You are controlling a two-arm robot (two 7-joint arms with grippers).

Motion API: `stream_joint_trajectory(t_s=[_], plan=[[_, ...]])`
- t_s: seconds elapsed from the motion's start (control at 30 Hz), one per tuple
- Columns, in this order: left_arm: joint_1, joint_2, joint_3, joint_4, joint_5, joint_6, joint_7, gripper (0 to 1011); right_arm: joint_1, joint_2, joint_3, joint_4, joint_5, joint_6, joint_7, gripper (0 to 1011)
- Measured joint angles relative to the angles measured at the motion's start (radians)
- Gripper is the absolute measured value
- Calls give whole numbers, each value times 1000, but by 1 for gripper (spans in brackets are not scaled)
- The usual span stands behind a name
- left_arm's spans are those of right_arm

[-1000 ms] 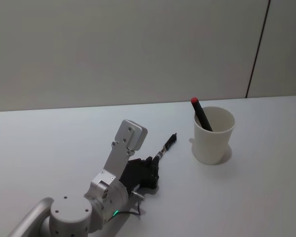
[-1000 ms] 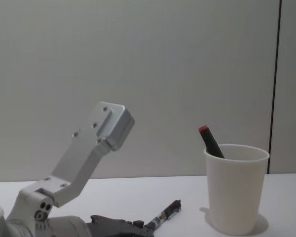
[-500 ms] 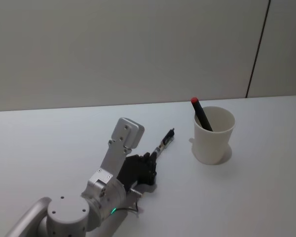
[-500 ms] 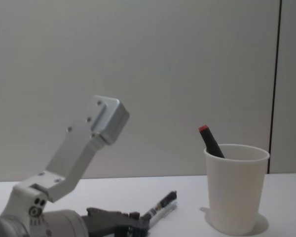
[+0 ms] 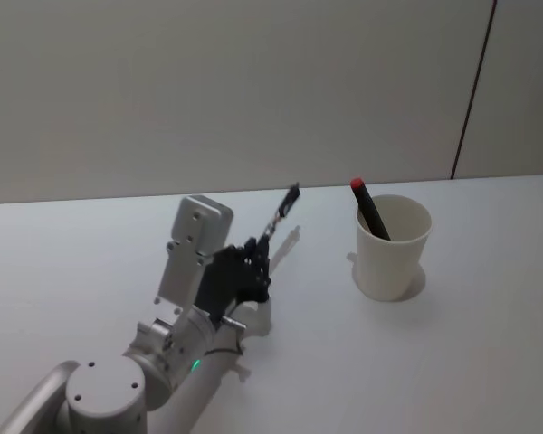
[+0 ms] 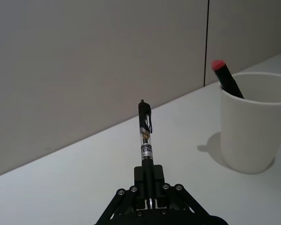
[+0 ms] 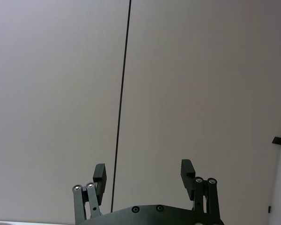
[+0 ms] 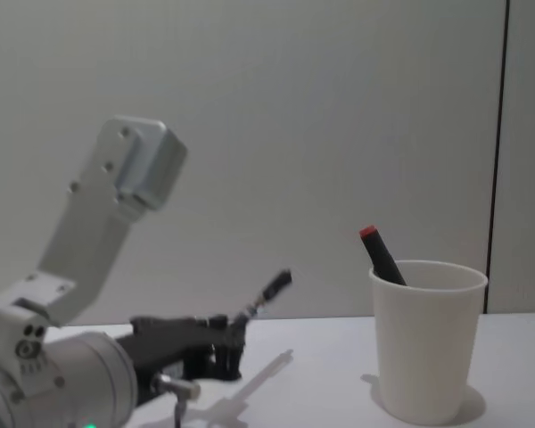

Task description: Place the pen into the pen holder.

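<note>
My left gripper [image 5: 257,257] [image 8: 234,336] [image 6: 148,180] is shut on a black clear-barrelled pen [image 5: 281,213] [image 8: 267,293] [image 6: 144,134], held above the table with its free end tilted up and toward the cup. The pen holder, a white paper cup [image 5: 393,247] [image 8: 426,341] [image 6: 251,122], stands upright to the right of the pen, apart from it. A dark marker with a red end [image 5: 369,207] [image 8: 380,256] [image 6: 226,78] leans inside the cup. My right gripper [image 7: 143,172] is open, raised and facing a bare wall.
The white table [image 5: 452,362] stretches around the cup. A grey wall with a dark vertical seam [image 5: 471,99] rises behind the table's far edge. The pen's shadow [image 8: 259,379] lies on the table below it.
My left gripper has lifted the pen off the table and drawn back to the left, so the pen now points upward at an angle. The cup and the marker have not moved.
</note>
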Motion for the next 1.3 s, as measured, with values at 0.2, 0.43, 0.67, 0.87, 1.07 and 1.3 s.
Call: stream_joint_trajectory(t_s=[0.2, 0.43, 0.67, 0.87, 1.07, 1.3], plan=[[1, 1, -13, -2, -7, -91, 20, 121, 0, 0, 0, 0, 0, 0, 0, 1001], [-11, -3, -29, -4, -8, -187, 30, 121, 0, 0, 0, 0, 0, 0, 0, 1001], [-31, -13, -44, -4, -6, -275, 31, 121, 0, 0, 0, 0, 0, 0, 0, 1001], [-57, -24, -60, -2, -3, -346, 25, 121, 0, 0, 0, 0, 0, 0, 0, 1001], [-71, -31, -68, 0, -2, -381, 20, 121, 0, 0, 0, 0, 0, 0, 0, 1001], [-81, -36, -74, 2, -2, -408, 16, 121, 0, 0, 0, 0, 0, 0, 0, 1001]])
